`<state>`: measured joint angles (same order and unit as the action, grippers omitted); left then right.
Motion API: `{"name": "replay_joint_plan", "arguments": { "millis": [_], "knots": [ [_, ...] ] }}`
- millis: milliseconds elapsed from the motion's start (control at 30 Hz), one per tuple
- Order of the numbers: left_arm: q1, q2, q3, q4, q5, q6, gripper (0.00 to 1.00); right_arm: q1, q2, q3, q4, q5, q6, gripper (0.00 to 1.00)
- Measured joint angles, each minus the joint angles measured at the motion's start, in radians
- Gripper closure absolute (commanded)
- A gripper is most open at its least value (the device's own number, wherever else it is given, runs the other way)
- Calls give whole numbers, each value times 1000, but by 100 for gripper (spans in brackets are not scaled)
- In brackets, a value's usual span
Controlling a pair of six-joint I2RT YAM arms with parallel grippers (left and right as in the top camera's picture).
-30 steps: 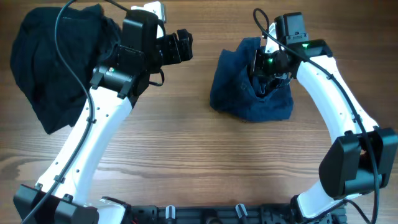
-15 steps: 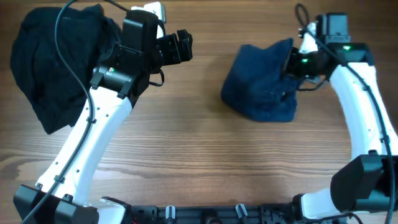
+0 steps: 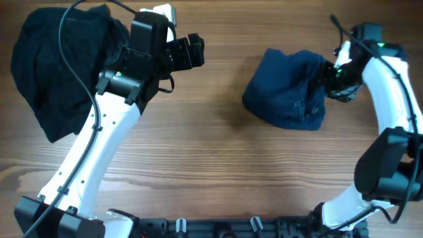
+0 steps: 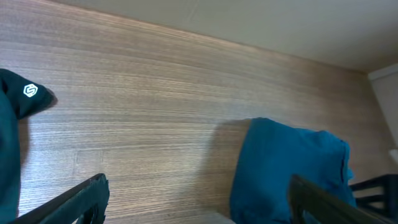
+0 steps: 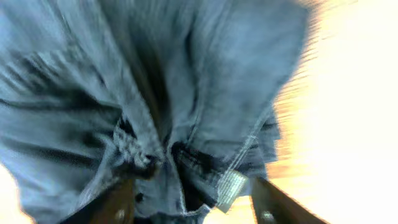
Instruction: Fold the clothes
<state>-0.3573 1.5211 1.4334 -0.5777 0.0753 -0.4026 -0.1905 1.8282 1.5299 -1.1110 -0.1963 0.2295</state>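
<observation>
A crumpled black garment heap (image 3: 53,66) lies on the far left part of the wooden table (image 3: 211,172).

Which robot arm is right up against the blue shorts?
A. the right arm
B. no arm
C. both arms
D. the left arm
A: the right gripper is at the edge of the blue shorts, with cloth between its fingers. The left gripper hangs over bare table, well apart from them.
</observation>
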Motion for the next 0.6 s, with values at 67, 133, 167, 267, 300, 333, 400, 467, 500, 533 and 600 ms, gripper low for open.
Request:
{"name": "replay_joint_plan", "arguments": {
  "millis": [67,133,167,267,300,333,400,467,500,533,600],
  "knots": [
    [0,0,0,0,0,0,8,-18,-11,98,-31,1,-3,75],
    [0,0,0,0,0,0,8,-13,-36,176,-34,-29,-21,87],
    [0,1,0,0,0,0,9,-8,-53,203,-32,-51,-23,93],
    [0,3,0,0,0,0,9,15,-92,233,-27,-121,-50,96],
    [0,5,0,0,0,0,9,26,-92,233,-30,-133,-52,96],
    [0,6,0,0,0,0,8,31,-91,232,-31,-148,-53,96],
    [0,7,0,-1,0,0,8,63,-72,210,-31,-171,-61,96],
    [0,7,0,0,0,0,8,80,-55,171,-30,-195,-79,96],
    [0,7,0,-1,0,0,8,89,-37,132,-29,-211,-91,96],
    [0,7,0,0,0,0,8,93,-24,109,-23,-218,-96,96],
    [0,7,0,-1,0,0,8,96,6,27,13,-229,-101,96]
  ]
}}
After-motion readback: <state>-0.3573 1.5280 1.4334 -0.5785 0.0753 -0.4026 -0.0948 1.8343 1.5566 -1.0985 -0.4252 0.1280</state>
